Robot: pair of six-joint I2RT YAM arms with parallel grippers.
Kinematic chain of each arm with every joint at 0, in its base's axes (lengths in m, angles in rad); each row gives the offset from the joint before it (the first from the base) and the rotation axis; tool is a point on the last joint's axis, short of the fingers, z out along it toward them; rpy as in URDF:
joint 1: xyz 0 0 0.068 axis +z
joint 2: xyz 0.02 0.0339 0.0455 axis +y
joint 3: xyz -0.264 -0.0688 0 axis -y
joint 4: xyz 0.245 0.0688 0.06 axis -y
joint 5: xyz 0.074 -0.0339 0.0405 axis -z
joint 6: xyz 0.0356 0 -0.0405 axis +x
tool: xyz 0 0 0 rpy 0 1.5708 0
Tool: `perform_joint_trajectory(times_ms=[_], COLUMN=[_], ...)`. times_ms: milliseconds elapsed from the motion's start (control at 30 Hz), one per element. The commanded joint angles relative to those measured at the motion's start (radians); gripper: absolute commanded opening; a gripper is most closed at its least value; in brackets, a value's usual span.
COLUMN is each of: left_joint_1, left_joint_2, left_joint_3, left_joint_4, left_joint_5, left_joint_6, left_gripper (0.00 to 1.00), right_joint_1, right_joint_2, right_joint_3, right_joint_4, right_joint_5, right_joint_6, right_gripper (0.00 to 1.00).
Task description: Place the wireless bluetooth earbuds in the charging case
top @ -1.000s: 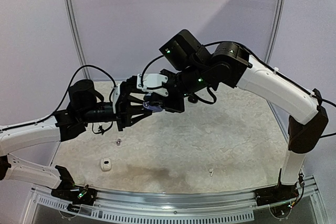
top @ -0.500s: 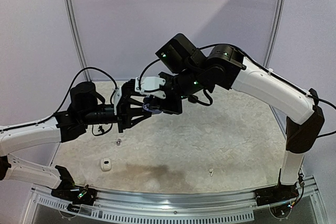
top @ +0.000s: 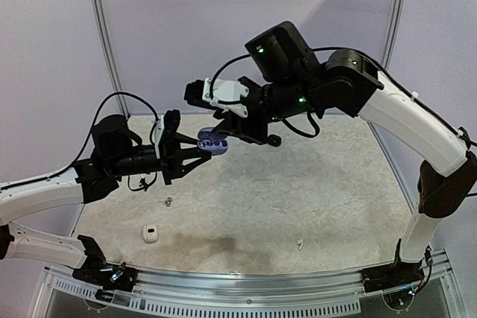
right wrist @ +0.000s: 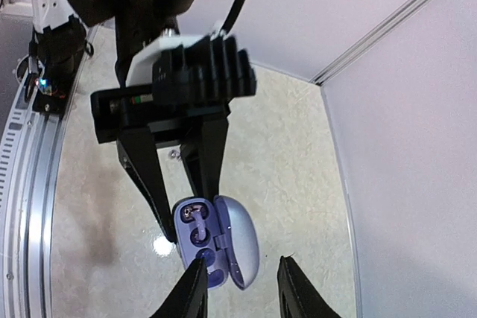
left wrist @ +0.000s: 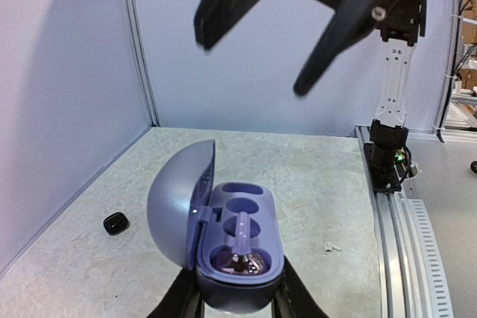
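Since a second ago the right gripper (left wrist: 250,65) has let go and lifted. It was pinched shut right at the charging case (left wrist: 240,232); now it hangs above and clear of it, jaws partly spread, nothing between them, touching nothing. This reads as a drop-off done: one earbud (left wrist: 240,261) sits in the bay nearest the left gripper (left wrist: 237,297) (dark, stem lying along the middle of the case). The bay farther from those fingers looks empty, so roughly half done by my read, with a second bud to fetch.

The left gripper is clamped on the case's near end from both sides, holding it up off the table (top: 298,184), lid (left wrist: 175,199) swung open to one side. Loose pieces lie well below that gripper on the table: a white bud (left wrist: 329,245) and a small black piece (left wrist: 114,223) (bud or case, can't tell).
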Motion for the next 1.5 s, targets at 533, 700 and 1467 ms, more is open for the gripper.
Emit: perform_joint_trajectory(times_ms=[533,700,1467], left_joint_1=[0.458,0.549,0.584], left_joint_2=[-0.235,-0.315,-0.348], left_joint_3=[-0.058,-0.111,-0.158], left_joint_4=[-0.189,-0.216,-0.217], left_joint_5=[-0.189,-0.212,-0.2], left_joint_6=[-0.301,-0.299,-0.279], left_gripper=[0.0,0.0,0.0], right_joint_1=[-0.121,-0.086,-0.009], right_joint_2=[0.101,0.365,0.896], right_joint_3=[-0.241,-0.108,0.138], right_joint_4=[0.58,0.628,0.779], right_joint_5=[-0.024,-0.097,-0.173], right_joint_6=[0.515,0.557,0.517], right_gripper=[0.81,0.89,0.84])
